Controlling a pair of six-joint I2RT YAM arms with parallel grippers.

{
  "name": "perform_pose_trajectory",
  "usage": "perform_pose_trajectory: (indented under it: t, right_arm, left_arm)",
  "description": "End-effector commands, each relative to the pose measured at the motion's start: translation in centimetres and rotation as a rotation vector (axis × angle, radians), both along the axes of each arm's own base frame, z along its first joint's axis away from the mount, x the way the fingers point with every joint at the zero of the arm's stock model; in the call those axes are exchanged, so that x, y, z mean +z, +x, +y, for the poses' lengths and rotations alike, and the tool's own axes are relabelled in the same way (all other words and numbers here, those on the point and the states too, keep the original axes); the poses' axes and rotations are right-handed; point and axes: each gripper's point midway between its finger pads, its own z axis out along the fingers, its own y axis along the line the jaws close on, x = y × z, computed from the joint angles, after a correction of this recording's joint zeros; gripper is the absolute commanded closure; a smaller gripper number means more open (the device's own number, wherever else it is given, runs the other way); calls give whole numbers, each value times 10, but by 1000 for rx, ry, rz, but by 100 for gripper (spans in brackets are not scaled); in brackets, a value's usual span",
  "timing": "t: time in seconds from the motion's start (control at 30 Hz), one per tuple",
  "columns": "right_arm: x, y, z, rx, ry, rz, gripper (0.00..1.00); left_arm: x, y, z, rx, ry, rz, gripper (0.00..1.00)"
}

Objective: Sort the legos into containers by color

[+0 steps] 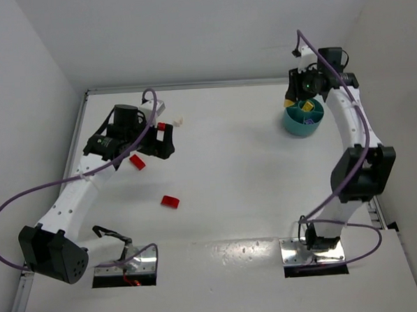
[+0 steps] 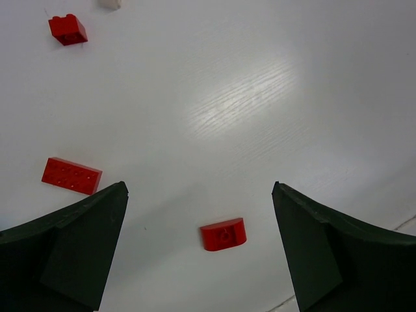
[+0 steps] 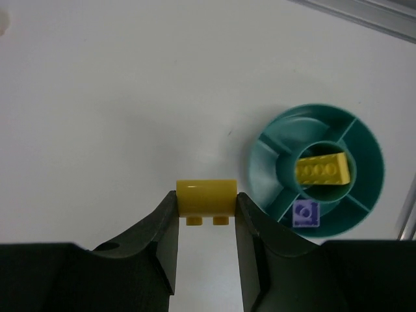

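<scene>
1. While the left arm reaches over the far left part of the counter [image 1: 251, 168], the left claw [image 2: 198, 195] hangs above the surface, spread wide with nothing gripped.
2. Seen from that wrist, a red rounded brick [image 2: 223, 234] lies on the counter in the gap between the two fingers, touching neither.
3. A flat red brick [image 2: 71, 175] lies just beside the left finger's tip. A chunkier red brick [image 2: 67, 29] sits farther off, with a white brick [image 2: 110, 3] near it at the edge of view.
4. Over on the far right, the right claw [image 3: 207, 203] is drawn in narrow and clamps a yellow brick [image 3: 207, 190] between its fingers, studs turned back toward the wrist.
5. The teal tub [image 3: 260, 170] stands on the counter at the far right. From the wrist, the held piece shows just left of it, against bare counter rather than over a compartment.
6. Inside the tub, a second yellow brick [image 3: 323, 170] lies in the round centre compartment, and a purple brick [image 3: 305, 213] sits in one of the outer compartments.
</scene>
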Motion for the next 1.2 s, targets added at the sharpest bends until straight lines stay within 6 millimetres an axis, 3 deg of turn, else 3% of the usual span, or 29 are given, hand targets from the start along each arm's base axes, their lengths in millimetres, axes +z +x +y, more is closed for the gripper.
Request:
perform_pose_trajectory:
  t: [0.0,0.17,0.4,0.7,1.17]
  right_arm:
    - [6,31,-38,-186,-6,1,100]
    - [2,38,-69,-397,14,17,100]
    - [-5,40,-78,-556,92,51,100]
    - [-26,37,-116,-920,88,66,100]
    - [-48,51,-112,-988,175,95,100]
  left_arm:
    - [13,9,5,59,-12,-46,0]
    - [16,10,9,102,-27,-70,0]
    - [18,12,9,103,-30,-78,0]
    - [15,12,6,101,-39,-64,0]
    - [11,11,7,95,-29,-59,0]
